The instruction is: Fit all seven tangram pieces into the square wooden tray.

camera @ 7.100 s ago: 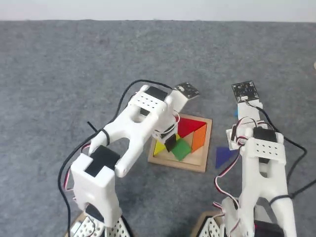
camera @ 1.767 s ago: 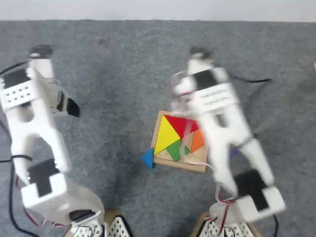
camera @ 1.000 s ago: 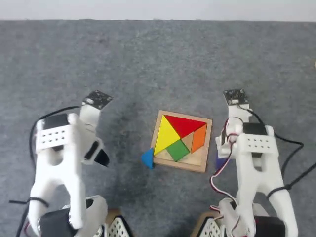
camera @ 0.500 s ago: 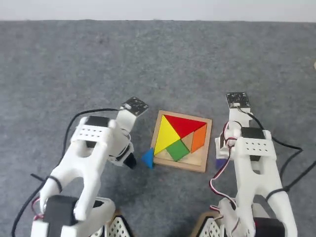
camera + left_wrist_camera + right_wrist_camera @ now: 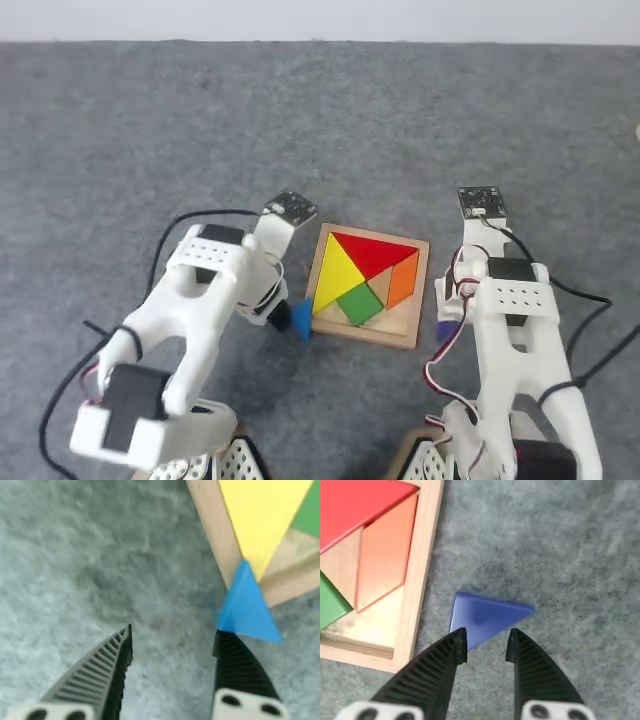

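- Wooden tray (image 5: 362, 333) lies in the middle of the grey felt mat (image 5: 150, 130), between the two arms. A red triangle (image 5: 375, 252), a yellow triangle (image 5: 337, 275), a green square (image 5: 358, 303) and an orange piece (image 5: 402, 280) are seated in it, with bare wood left along its near side.
- The light blue triangle (image 5: 245, 607) is outside, at the tray's near left corner. One tip is propped on the rim, so it sits tilted rather than flat.
- The left gripper (image 5: 174, 635) hangs low over the mat just left of that piece, fingers spread wide and holding nothing. One fingertip is touching or just beside the triangle's near edge; I cannot tell which.
- The dark blue triangle (image 5: 485, 615) lies flat on the mat just right of the tray, apart from its rim.
- The right gripper (image 5: 486, 635) is poised over that triangle's near edge, fingers a narrow gap apart and empty.
- Both loose pieces look like thin, stiff, painted wood. They are likely light and not fragile, but smooth enough to squirt out of a pinch and low enough to be awkward to lift off soft felt.
- The best hold, I judge, is across two edges near the broad middle, not at a sharp tip. The propped light blue one offers its raised edge more readily.
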